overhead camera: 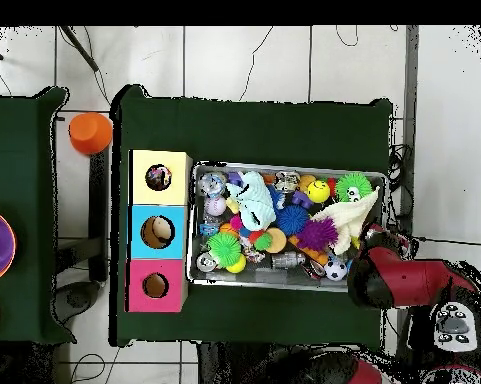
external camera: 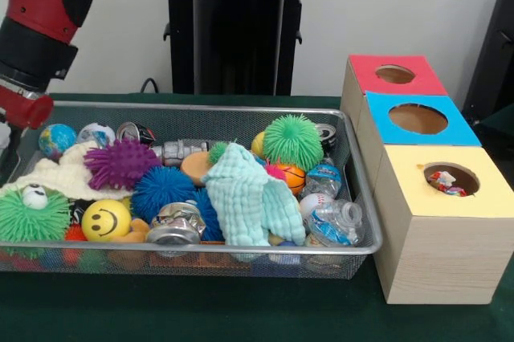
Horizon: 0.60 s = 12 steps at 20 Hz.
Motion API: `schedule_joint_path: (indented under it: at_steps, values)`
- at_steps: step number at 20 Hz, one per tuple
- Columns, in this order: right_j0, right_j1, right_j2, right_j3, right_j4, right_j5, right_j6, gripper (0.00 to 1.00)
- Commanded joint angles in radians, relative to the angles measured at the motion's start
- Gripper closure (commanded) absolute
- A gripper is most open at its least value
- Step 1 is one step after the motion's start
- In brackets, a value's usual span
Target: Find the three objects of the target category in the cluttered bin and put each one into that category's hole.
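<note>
A wire mesh bin [external camera: 365,189] holds mixed clutter. In it are spiky balls in purple [external camera: 120,164], blue [external camera: 161,189] and green [external camera: 293,141], and a yellow smiley ball [external camera: 104,220]. A crushed silver can [external camera: 177,225], clear plastic bottles [external camera: 333,221] and a mint cloth [external camera: 241,197] also lie there. Beside the bin stand a red box [external camera: 377,89], a blue box [external camera: 385,133] and a yellow box [external camera: 482,197], each with a round hole. Something crumpled shows inside the yellow box's hole. My arm [overhead camera: 394,280] reaches over the bin's corner by a cream cloth [overhead camera: 349,212]. The gripper [external camera: 6,149] is cut off at the left edge.
The bin [overhead camera: 289,167] and boxes sit on a green table [overhead camera: 254,125]. An orange cup [overhead camera: 90,130] stands off the table's corner. A second green table [overhead camera: 24,150] carries a purple and orange bowl [overhead camera: 4,262].
</note>
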Motion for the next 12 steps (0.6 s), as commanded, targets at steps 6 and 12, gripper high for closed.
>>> schedule_joint_path:
  at_steps: [6, 12]
  values:
    - [-0.266, -0.164, 0.361, 0.152, -0.034, 0.188, -0.136, 1.0]
    - [-0.322, -0.227, 0.437, 0.254, 0.081, 0.227, -0.044, 1.0]
